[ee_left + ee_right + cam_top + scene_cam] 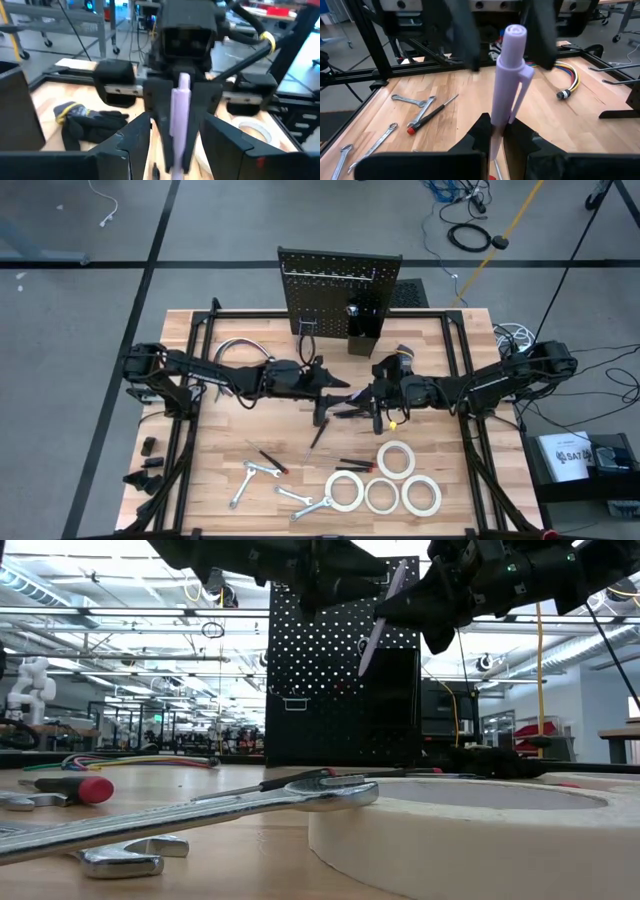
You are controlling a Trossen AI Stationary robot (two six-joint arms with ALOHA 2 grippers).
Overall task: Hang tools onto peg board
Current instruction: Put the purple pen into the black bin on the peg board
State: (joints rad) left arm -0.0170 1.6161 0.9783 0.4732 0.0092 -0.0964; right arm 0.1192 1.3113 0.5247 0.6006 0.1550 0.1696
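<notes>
Pale lilac plastic, smooth and round-barrelled with a side clip, forms the pen (506, 85) that the right gripper (495, 131) clenches by its middle, at centre frame in the high view, above the table. It is probably light, stiff and a little slippery, so a firm pinch on the barrel below the clip suits it. The left gripper (172, 135) faces it, jaws spread to either side of the pen, grasping nothing. The upright black perforated metal peg board (338, 288) stands at upper centre. Thin silver steel wrenches (262, 472) and flat white tape rolls (384, 483) lie on the pale wooden table (440, 445) along the lower edge.
</notes>
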